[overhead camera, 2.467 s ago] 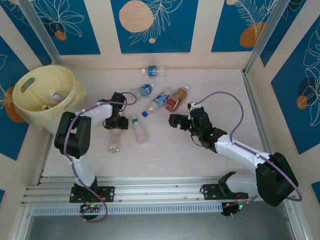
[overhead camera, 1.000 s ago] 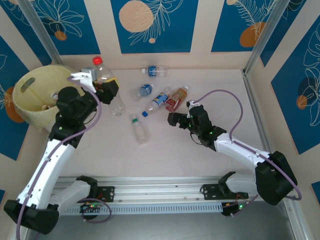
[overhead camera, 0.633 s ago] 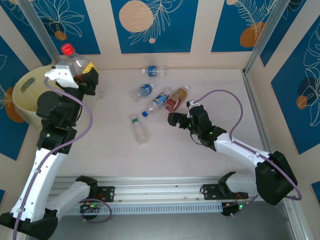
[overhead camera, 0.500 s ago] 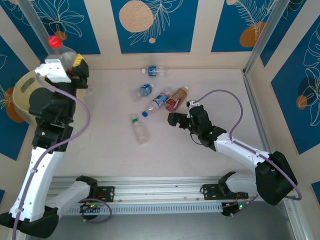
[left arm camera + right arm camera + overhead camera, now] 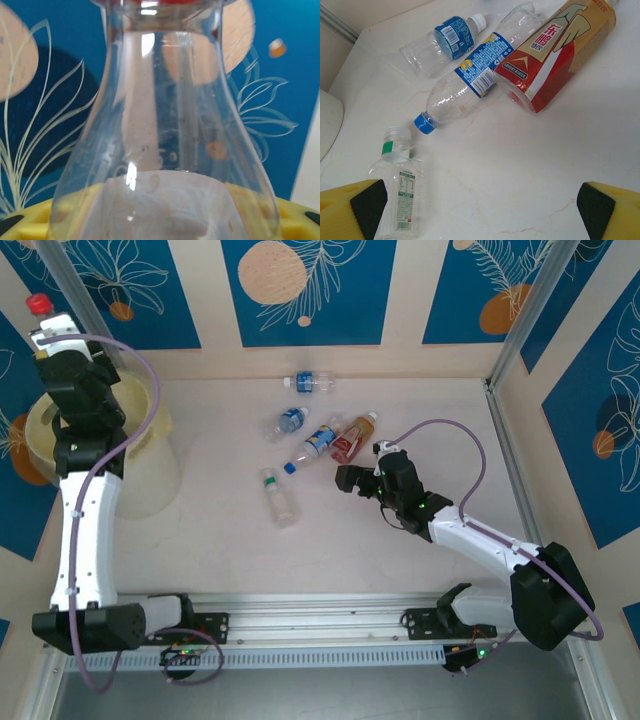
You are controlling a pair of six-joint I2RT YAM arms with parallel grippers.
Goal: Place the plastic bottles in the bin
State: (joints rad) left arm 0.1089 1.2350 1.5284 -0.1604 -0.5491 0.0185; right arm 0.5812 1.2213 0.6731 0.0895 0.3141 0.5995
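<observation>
- Left gripper (image 5: pixel 52 335): pinching red-capped bottle (image 5: pixel 40 306), held aloft over bin (image 5: pixel 148 465).
- Right gripper (image 5: pixel 347 480): jaws spread wide, low over table (image 5: pixel 250 560), beside five loose bottles (image 5: pixel 318 440).

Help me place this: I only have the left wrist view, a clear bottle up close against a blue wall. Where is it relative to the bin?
Observer: In the top view the left end effector holds the bottle red cap up, high by the bin's far left rim. I cannot tell whether it is squarely over the opening.
Operator: How many bottles lie on the table?
Observer: Five loose bottles lie on the table, all right of the bin.
Operator: And the right arm?
Observer: The right end effector is open and low, just short of the red-labelled bottle, touching nothing.
</observation>
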